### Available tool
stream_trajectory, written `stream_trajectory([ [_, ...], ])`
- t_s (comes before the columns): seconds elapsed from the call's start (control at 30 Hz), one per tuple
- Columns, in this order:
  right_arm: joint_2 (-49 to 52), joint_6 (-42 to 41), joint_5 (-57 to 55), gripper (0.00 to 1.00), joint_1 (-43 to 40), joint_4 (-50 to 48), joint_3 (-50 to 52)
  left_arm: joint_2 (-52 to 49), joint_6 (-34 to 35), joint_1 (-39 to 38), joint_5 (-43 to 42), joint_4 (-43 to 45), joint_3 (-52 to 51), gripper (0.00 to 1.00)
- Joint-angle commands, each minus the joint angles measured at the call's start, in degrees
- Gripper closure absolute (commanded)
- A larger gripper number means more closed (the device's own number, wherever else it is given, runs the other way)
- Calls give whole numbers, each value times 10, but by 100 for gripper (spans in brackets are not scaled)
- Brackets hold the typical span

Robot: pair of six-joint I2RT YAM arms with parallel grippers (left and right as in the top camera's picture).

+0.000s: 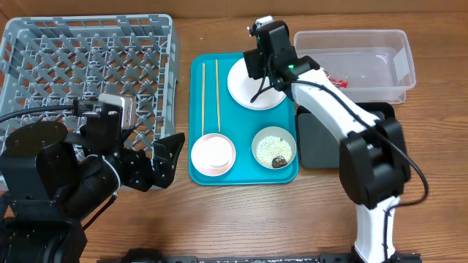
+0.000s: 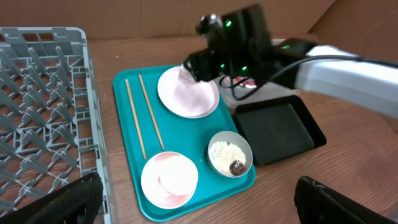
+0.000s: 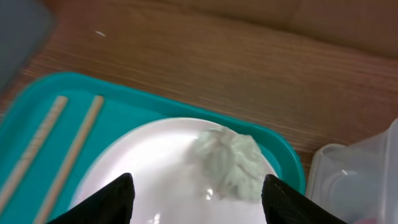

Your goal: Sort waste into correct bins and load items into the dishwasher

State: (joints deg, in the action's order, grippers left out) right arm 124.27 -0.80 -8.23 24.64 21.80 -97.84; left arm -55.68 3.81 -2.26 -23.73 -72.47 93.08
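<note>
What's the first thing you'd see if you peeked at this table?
The bright teal tray in the middle of the table jumps out, holding a white plate and two chopsticks. The right gripper hangs open just over the plate, its fingers on either side of a crumpled tissue. A big grey dish rack fills the far left corner.

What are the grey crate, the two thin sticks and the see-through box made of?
The grey crate looks like moulded plastic with a matte finish: even colour and a uniform lattice. The sticks look like bare wood or bamboo: pale tan, no shine. The box looks like clear, glossy plastic: see-through walls with bright glints.
</note>
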Motion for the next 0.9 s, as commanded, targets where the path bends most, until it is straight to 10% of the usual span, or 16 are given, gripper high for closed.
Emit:
stream_trajectory([
  [0.0, 21, 9, -27, 31, -8, -21, -4, -2, -17, -3, 4, 0, 0, 0],
  [0.33, 95, 28, -24, 31, -12, -63, -4, -2, -17, -3, 4, 0, 0, 0],
  [0.7, 101, 23, -20, 96, -9, -35, -4, -2, -17, -3, 4, 0, 0, 0],
  [0.87, 64, 21, -20, 96, 0, -4, -4, -2, -17, -3, 4, 0, 0, 0],
])
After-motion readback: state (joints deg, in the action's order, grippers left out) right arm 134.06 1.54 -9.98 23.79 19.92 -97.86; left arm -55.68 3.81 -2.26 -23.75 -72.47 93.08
